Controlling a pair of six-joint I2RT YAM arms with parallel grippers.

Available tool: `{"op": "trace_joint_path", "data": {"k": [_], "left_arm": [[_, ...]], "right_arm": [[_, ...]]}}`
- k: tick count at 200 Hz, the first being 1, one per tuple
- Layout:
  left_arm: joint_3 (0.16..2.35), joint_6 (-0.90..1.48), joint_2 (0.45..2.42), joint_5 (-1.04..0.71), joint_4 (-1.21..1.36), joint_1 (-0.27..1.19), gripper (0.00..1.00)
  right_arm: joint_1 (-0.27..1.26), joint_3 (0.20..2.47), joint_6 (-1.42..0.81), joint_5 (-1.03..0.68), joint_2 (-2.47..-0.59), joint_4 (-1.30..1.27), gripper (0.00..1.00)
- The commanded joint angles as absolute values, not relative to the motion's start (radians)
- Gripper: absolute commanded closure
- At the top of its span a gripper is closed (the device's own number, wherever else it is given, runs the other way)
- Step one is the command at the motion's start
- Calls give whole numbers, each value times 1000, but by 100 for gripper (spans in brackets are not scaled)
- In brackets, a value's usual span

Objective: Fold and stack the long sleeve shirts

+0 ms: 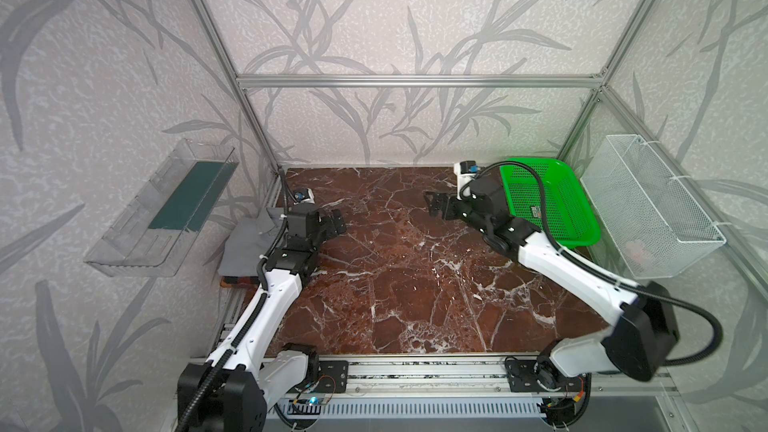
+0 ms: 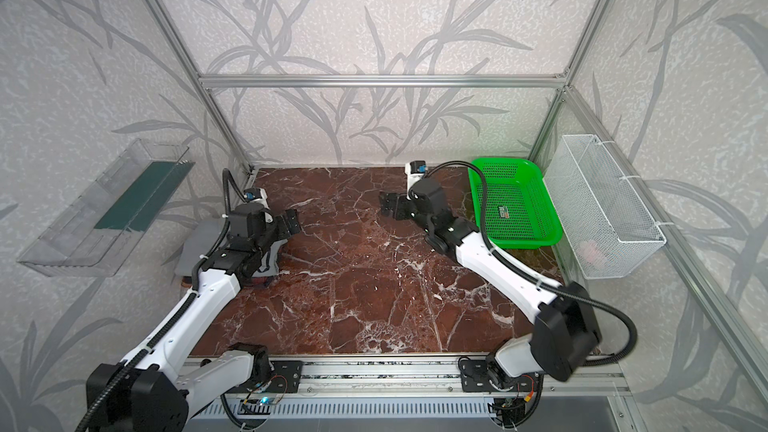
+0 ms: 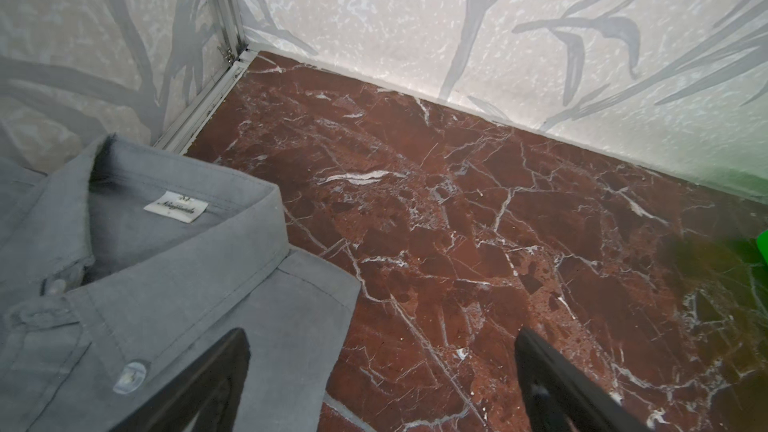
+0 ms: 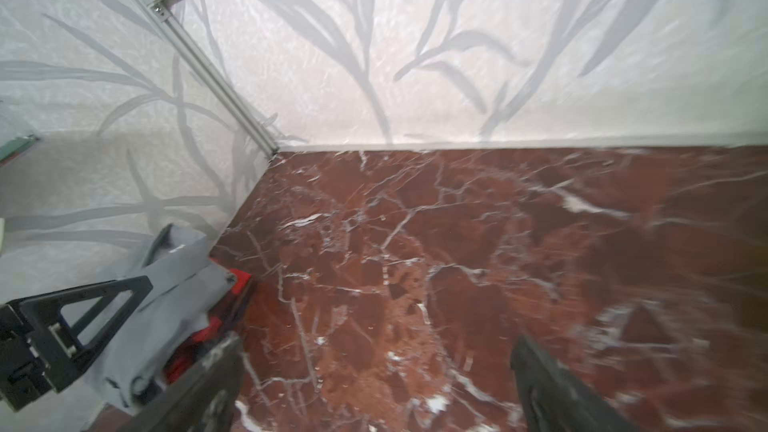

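The long sleeve shirts lie stacked at the table's left edge. A folded light grey shirt (image 1: 245, 249) (image 2: 195, 251) is on top, its collar and label plain in the left wrist view (image 3: 145, 276). Under it a strip of the red-and-black plaid shirt (image 4: 216, 324) (image 2: 261, 280) shows. My left gripper (image 1: 338, 222) (image 2: 293, 220) (image 3: 382, 338) hovers open just right of the stack, holding nothing. Over the far middle of the table my right gripper (image 1: 432, 201) (image 2: 386, 203) (image 4: 374, 342) is open and empty above bare marble.
An empty green plastic basket (image 1: 552, 201) (image 2: 515, 205) stands at the back right of the marble table (image 1: 415, 284). A white wire basket (image 1: 652, 205) hangs on the right wall. On the left wall is a clear plastic shelf (image 1: 162, 209).
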State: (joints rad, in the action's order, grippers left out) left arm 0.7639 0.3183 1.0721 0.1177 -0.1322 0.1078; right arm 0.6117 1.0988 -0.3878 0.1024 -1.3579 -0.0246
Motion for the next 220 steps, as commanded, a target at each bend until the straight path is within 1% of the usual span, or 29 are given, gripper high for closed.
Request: {"op": "trace_joint_path", "data": {"k": [1,12,25,41,54,73,104,119,131,138,146,150,154,158,162,172,193,200,213,220], "left_arm": [[707,271,1077,220,-13,106,1],[696,276,1096,285,-28,103,1],[684,272,1122,317,-22,95,1],[642,273,1155,313,42,80,1],[611,275,1182,302,114,66,1],[573,240,1239,305,236,55,1],[556,198,1340,330,432,36,1],[638,263,1371,359,266,19,1],[646,231,1398,295,219,-5,1],[609,190,1409,337,253,4,1],[533,219,1410,423,386,18,1],[486,221,1407,420,504,20,1],[460,182,1403,372,573,20,1],[462,145,1403,351,578,22,1],[472,125,1410,367,570,25,1],[481,147,1424,416,571,20,1],[457,157,1424,393,626,-12,1],[440,153,1423,379,667,-20,1],[370,162,1426,373,785,-28,1],[355,155,1444,379,851,-28,1]], "right_arm": [[554,950,-182,291,-1206,9,1],[499,872,-154,291,-1140,14,1],[420,779,-123,289,-1085,0,1],[318,664,-86,272,-1050,-65,1],[244,605,-98,282,-1045,-96,1],[209,547,-69,339,-1091,-212,1],[143,486,-28,334,-1211,-380,1],[99,447,-49,295,-1258,-485,1],[66,435,-79,262,-1302,-526,1],[56,427,-77,240,-1328,-552,1],[54,416,-83,227,-1348,-592,1],[52,407,-87,215,-1354,-619,1],[50,398,-85,197,-1361,-650,1],[49,391,-80,186,-1366,-682,1],[49,382,-75,179,-1378,-713,1],[49,387,-50,175,-1402,-733,1],[56,374,-22,155,-1470,-862,1],[65,365,-9,158,-1500,-915,1],[84,367,19,131,-1540,-929,1],[86,350,30,123,-1577,-1002,1]]}}
